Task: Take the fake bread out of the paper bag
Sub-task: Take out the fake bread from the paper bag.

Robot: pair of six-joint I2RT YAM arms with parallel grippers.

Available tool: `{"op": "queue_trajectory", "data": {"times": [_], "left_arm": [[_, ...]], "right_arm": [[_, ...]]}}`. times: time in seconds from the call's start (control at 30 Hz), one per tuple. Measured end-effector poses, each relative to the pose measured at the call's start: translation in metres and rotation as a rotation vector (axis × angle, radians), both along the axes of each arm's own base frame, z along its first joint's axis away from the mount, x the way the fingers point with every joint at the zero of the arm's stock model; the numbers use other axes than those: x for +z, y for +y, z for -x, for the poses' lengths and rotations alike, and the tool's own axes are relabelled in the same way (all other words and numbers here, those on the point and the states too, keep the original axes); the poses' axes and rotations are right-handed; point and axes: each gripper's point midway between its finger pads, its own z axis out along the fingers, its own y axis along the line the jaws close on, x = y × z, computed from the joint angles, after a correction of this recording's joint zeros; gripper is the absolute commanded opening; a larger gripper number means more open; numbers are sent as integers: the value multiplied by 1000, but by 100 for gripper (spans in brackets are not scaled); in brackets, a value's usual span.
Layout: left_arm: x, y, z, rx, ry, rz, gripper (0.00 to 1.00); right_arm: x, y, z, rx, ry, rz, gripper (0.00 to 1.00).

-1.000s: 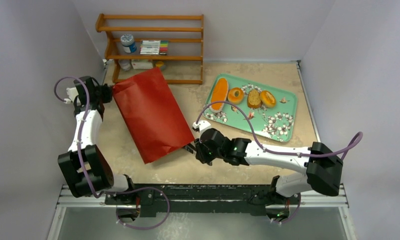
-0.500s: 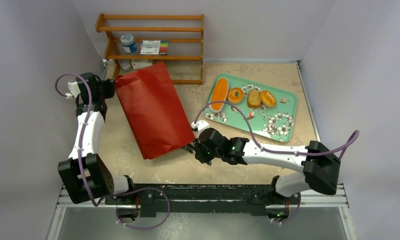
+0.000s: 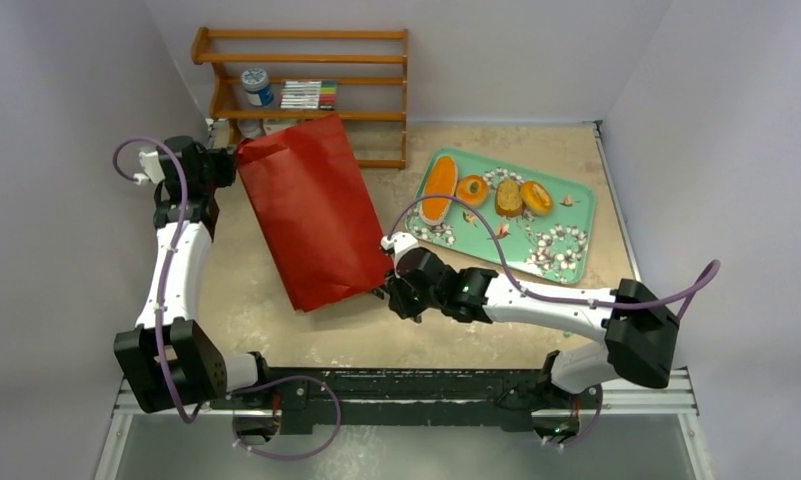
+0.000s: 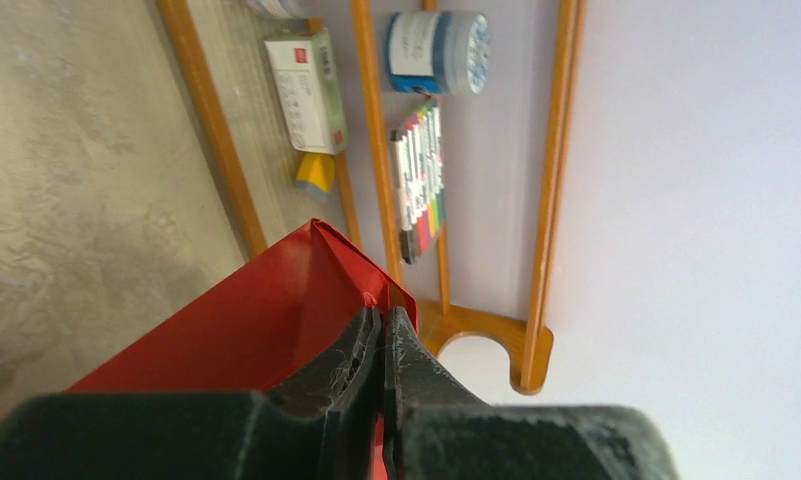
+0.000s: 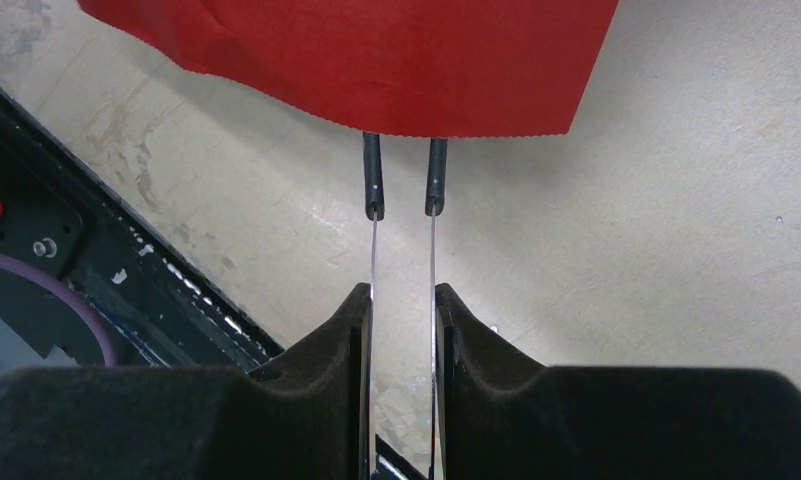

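My left gripper (image 4: 381,335) pinches a corner of the paper bag (image 3: 311,225). My right gripper (image 5: 404,200), slightly open and holding tongs, sits at its zigzag edge. The bread (image 3: 438,188) lies on the tray (image 3: 566,238). I'd lift slowly.

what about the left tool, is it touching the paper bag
Touching. The left wrist view shows the left tool shut on a corner of the paper bag.
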Motion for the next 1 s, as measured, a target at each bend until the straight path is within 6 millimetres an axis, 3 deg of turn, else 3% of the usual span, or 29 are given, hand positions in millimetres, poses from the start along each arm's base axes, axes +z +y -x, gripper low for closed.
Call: {"op": "queue_trajectory", "data": {"times": [0.17,0.5,0.83,0.9,1.0], "left_arm": [[18,-8,1,-15,-40,-18,0],[7,-10,8,-11,0,-43,0],[-32,6,19,59,120,-77,0],[-52,14,24,90,152,-78,0],[-100,23,43,143,259,-54,0]], "right_arm": [[0,1,-2,1,-1,4,21],[-2,1,-1,4,12,26,21],[-4,4,-1,14,18,35,21],[-5,4,-2,13,18,39,22],[-5,3,-2,16,12,44,23]]}}
